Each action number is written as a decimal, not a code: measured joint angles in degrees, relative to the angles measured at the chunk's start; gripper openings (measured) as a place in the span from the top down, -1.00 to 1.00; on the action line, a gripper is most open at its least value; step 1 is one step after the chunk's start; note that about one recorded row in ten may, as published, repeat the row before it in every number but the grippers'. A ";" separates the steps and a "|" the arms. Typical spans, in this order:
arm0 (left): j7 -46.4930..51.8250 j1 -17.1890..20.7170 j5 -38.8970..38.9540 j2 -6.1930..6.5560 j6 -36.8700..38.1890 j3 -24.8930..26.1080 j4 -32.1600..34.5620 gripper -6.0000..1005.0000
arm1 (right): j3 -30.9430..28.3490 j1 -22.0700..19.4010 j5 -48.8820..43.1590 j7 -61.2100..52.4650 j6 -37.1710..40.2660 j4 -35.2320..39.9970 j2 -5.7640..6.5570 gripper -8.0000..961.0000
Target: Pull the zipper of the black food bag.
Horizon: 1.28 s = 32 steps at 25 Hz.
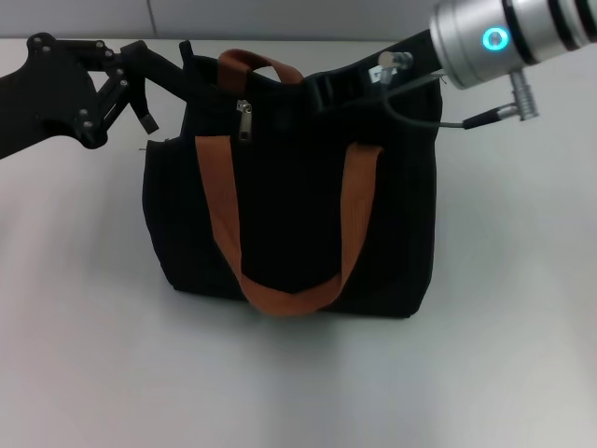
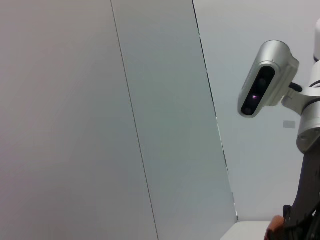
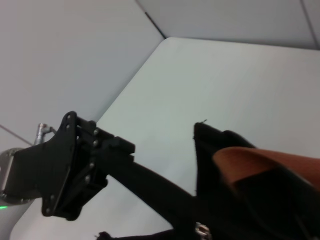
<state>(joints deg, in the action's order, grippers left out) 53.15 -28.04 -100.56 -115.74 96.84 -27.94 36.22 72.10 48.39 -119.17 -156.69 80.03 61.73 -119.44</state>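
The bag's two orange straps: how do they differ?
The front strap hangs down the bag in a long U; the rear strap arches up above the top edge. The front strap shows nearly whole; the rear strap is partly hidden behind the bag. Both are orange webbing. The left gripper is at the bag's top left corner, the right gripper at its top right.

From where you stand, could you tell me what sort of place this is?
Probably a robot test bench in a lab: a bare white table, plain panelled walls, and only the black food bag set between the left gripper and right gripper.
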 joint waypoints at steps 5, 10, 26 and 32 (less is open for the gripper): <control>-0.05 0.08 0.03 0.00 -0.01 0.00 0.00 0.92 | -0.40 -4.17 -1.17 -2.13 1.49 6.40 -0.01 0.98; -0.12 0.09 0.04 -0.12 0.17 0.00 0.00 0.91 | -0.16 -4.55 2.30 0.44 1.38 5.96 0.03 0.98; 0.10 -0.17 -0.01 -0.32 0.47 -0.42 0.08 0.91 | 0.58 2.10 7.21 6.01 -2.34 -5.89 0.03 0.59; 0.21 -0.24 -0.05 -0.36 0.58 -0.46 0.09 0.91 | 1.41 3.33 7.00 5.92 -3.13 -7.37 0.06 0.37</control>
<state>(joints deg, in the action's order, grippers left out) 53.36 -28.28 -100.61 -116.10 97.42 -28.40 36.30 73.52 51.72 -112.17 -150.77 76.90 54.37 -119.38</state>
